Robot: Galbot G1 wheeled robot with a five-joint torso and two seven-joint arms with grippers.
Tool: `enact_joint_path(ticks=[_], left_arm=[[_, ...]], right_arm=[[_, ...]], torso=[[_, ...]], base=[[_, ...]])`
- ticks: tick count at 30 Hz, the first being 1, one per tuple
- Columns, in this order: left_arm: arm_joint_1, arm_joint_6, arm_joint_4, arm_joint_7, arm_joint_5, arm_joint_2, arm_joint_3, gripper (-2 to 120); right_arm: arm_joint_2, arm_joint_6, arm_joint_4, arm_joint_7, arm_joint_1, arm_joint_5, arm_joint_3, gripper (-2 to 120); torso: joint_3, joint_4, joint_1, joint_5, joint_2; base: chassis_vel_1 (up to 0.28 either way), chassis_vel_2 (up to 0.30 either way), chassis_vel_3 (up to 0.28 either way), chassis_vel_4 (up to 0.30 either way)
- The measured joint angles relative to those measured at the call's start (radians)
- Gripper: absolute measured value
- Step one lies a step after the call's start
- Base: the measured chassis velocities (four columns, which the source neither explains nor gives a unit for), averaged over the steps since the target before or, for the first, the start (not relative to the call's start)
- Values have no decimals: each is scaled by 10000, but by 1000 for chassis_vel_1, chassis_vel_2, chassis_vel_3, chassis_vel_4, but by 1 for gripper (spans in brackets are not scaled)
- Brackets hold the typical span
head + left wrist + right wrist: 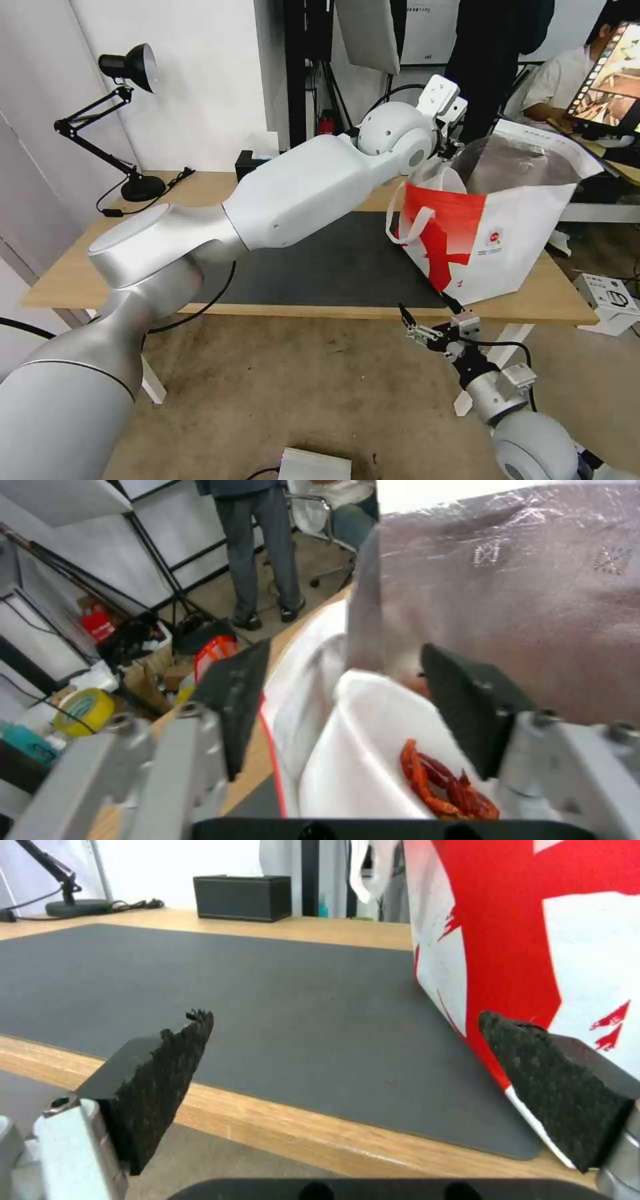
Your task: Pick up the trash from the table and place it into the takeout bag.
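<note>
Setting: indoor robotics lab or studio workspace. Indicators: light-wood tabletop with dark grey mat, black articulated desk lamp, black tripod stands, monitor, bare concrete floor.

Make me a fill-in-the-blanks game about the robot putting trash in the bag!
1. The left end effector is reaching into the takeout ____.
2. The white bowl holds scraps colored ____.
3. The right end effector is just in front of the table edge, its fingers wide ____.
4. The dark grey mat lies on the ____.

Missing words: bag, red, open, table
</note>
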Motion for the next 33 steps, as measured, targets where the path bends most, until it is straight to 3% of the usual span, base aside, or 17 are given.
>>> enact_joint_path(ticks=[3,8,10,11,12,14,15,16,19,20,23,24,27,28,30,31,33], left_arm=[[96,-253,-196,-5,179,377,-36,86],[413,-1041,-692,0,774,1185,-82,99],[690,-1738,-1242,11,990,1797,-167,99],[983,-2420,-1815,63,1256,2488,-247,100],[983,-2420,-1815,63,1256,2488,-247,100],[1260,-2979,-2389,174,1511,3147,-365,100],[1628,-3446,-3063,290,1637,3910,-583,100],[1628,-3446,-3063,290,1637,3910,-583,100],[2599,-3689,-4122,329,1711,5524,-1217,100],[2599,-3689,-4122,329,1711,5524,-1217,100],[4052,-3758,-5125,327,1715,6736,-2333,100],[4052,-3758,-5125,327,1715,6736,-2333,100],[6236,-3869,-6256,368,2015,7675,-3926,100],[6236,-3869,-6256,368,2015,7675,-3926,100],[7870,-4061,-6881,462,2365,8148,-5176,100],[7870,-4061,-6881,462,2365,8148,-5176,100],[9281,-4179,-7266,600,2645,8371,-6196,100]], right_arm=[[0,0,0,0,0,0,0,100],[0,0,0,0,0,0,0,100],[1,0,0,0,0,0,0,100],[0,0,-1,1,0,0,0,100],[0,0,-1,1,0,0,0,100],[0,0,0,3,0,0,0,100],[0,0,0,0,0,0,-1,100],[0,0,0,0,0,0,-1,100],[0,1,-1,5,0,0,0,100],[0,1,-1,5,0,0,0,100],[-1,0,0,-1,0,0,0,100],[-1,0,0,-1,0,0,0,100],[-1,0,-1,3,0,0,-1,100],[-1,0,-1,3,0,0,-1,100],[0,0,0,1,0,0,0,100],[0,0,0,1,0,0,0,100],[-1,0,-1,1,0,0,0,100]], torso=[[0,-2,0,0,1],[1,0,0,-1,0],[0,2,1,-2,0],[0,-1,1,-3,0],[0,-1,1,-3,0],[0,3,0,-3,0],[0,2,0,-6,0],[0,2,0,-6,0],[0,2,0,-5,0],[0,2,0,-5,0],[0,5,1,-10,0],[0,5,1,-10,0],[-1,2,-1,-8,1],[-1,2,-1,-8,1],[-2,-1,0,1,1],[-2,-1,0,1,1],[0,1,0,-10,0]], base=[[0,0,0,0],[0,0,0,0],[0,0,0,0],[0,0,0,0],[0,0,0,0],[0,0,0,0],[0,0,0,0],[0,0,0,0],[0,0,0,0],[0,0,0,0],[0,0,0,0],[0,0,0,0],[0,0,0,0],[0,0,0,0],[0,0,0,0],[0,0,0,0],[0,0,0,0]])
